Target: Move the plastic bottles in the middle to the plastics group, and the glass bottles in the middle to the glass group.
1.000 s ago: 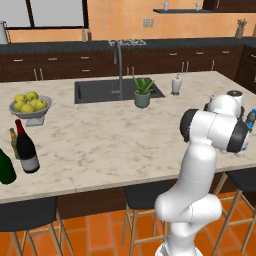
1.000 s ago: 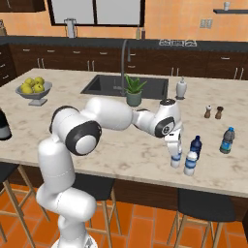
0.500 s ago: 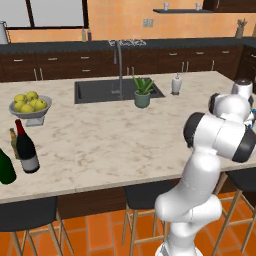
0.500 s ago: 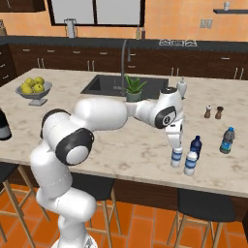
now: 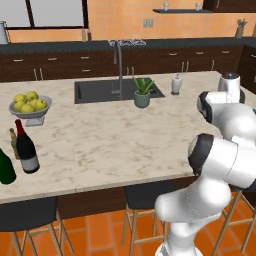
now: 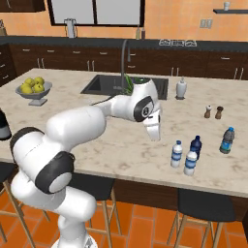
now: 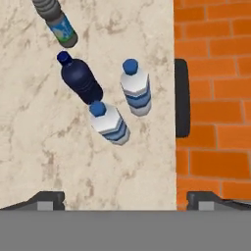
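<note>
My gripper (image 6: 154,131) hangs open above the counter, left of the bottle cluster, with nothing between its tips (image 7: 126,201). Below and ahead of it, two clear blue-capped plastic bottles (image 7: 136,87) (image 7: 109,122) and the solid dark blue bottle (image 7: 81,81) stand close together near the counter's front edge (image 6: 177,154) (image 6: 190,162) (image 6: 195,145). A further small bottle with a blue-green label (image 6: 226,140) stands apart to their right. Far left, the red-topped wine bottle (image 5: 26,149) stands beside the dark green bottle (image 5: 6,167) and the brown beer bottle (image 5: 13,141).
Salt and pepper shakers (image 6: 213,112) stand behind the plastic bottles. A soap dispenser (image 5: 176,84), a potted plant (image 5: 142,93) and the sink (image 5: 100,91) lie mid-counter, and a fruit bowl (image 5: 30,105) sits at left. Stools (image 7: 182,98) line the front edge.
The gripper was low at a clear bottle in the cluster; it has since risen and drawn back to the left, leaving that bottle standing with the others.
</note>
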